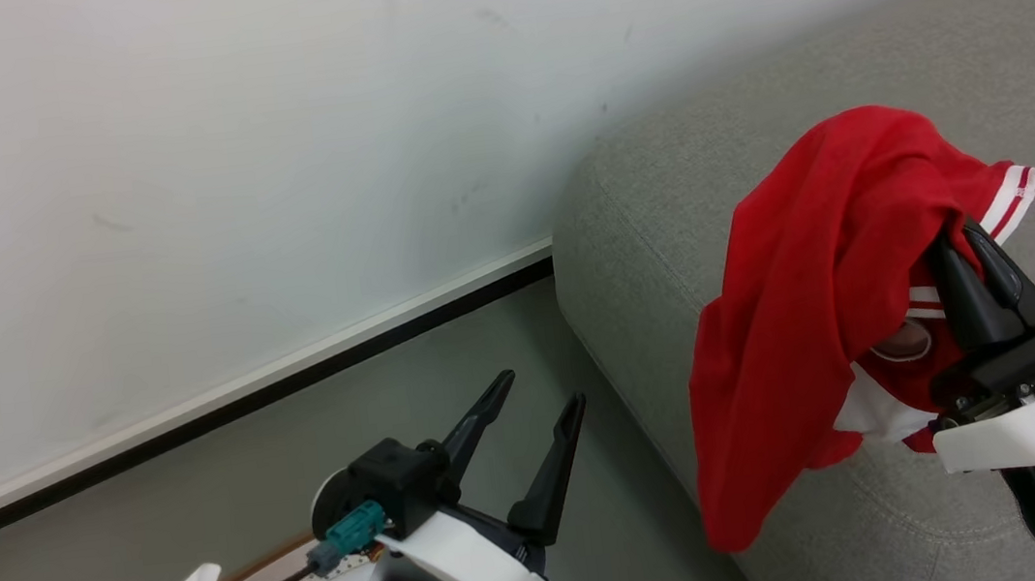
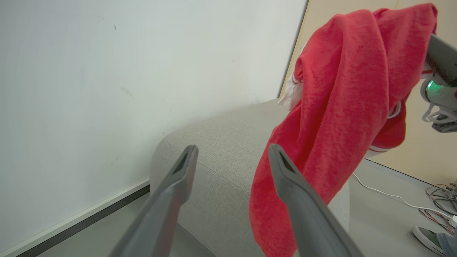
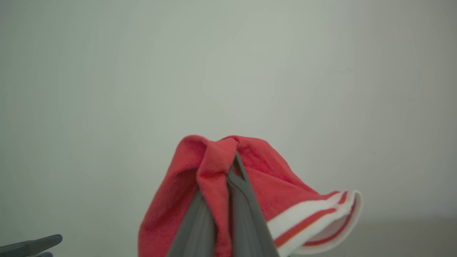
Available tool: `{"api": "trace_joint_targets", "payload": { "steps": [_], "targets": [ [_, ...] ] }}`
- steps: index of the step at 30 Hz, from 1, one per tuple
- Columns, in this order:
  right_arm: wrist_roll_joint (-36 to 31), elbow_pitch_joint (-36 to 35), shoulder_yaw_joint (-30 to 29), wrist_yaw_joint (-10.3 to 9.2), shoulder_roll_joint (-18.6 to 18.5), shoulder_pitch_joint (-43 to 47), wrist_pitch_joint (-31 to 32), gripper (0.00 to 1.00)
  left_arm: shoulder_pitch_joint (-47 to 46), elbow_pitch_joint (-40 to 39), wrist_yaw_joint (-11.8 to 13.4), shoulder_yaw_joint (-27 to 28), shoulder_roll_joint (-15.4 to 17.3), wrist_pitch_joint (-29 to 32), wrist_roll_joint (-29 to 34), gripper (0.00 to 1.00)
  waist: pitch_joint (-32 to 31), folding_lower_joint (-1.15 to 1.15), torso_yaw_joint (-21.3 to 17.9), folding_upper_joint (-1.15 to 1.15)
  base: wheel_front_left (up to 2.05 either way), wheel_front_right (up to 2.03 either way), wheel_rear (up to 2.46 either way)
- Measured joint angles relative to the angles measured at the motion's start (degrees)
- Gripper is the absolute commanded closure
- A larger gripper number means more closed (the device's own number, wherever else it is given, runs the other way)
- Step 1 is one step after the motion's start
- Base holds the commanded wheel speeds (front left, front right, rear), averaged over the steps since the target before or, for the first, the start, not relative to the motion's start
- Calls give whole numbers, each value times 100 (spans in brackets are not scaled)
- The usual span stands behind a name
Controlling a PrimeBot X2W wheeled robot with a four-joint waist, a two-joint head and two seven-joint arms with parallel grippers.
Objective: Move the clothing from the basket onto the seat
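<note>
- Left end effector (image 1: 530,396) at 6 o'clock, fingers spread, empty, above the basket (image 1: 247,570) with red cloth inside.
- Right end effector (image 1: 965,244) at 4 o'clock, pinching the red garment (image 1: 811,296).
- Garment hangs over the sofa (image 1: 646,217) edge at 3 o'clock.

A big white wall (image 1: 221,168) meets a smooth grey-green floor (image 1: 237,478). A dark strip (image 1: 294,379) runs along the bottom. Thin cables (image 2: 437,200) lie on the floor.
</note>
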Motion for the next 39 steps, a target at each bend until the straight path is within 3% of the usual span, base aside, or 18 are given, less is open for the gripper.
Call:
{"api": "trace_joint_targets", "payload": {
  "steps": [9,20,29,34,39],
  "targets": [
    [57,-99,-346,0,-183,-177,0,100,-98,11,-105,7,18,-1,164,0,343,0,-80,0,0,0,0],
    [176,236,-1139,0,-701,-1074,0,100,-431,-169,-124,47,271,183,210,0,1078,1,208,0,0,0,0],
    [331,1066,-1824,0,-1180,-2102,0,100,-676,-572,-90,75,559,517,281,0,1795,1,464,0,0,0,0],
    [476,1634,-2123,0,-1666,-2529,-1,100,-838,-834,-41,100,687,691,319,0,2193,1,655,0,0,0,0],
    [754,2481,-2050,0,-1980,-2876,36,100,-962,-1045,2,127,800,800,372,0,2654,1,838,0,0,0,0]
  ]
}}
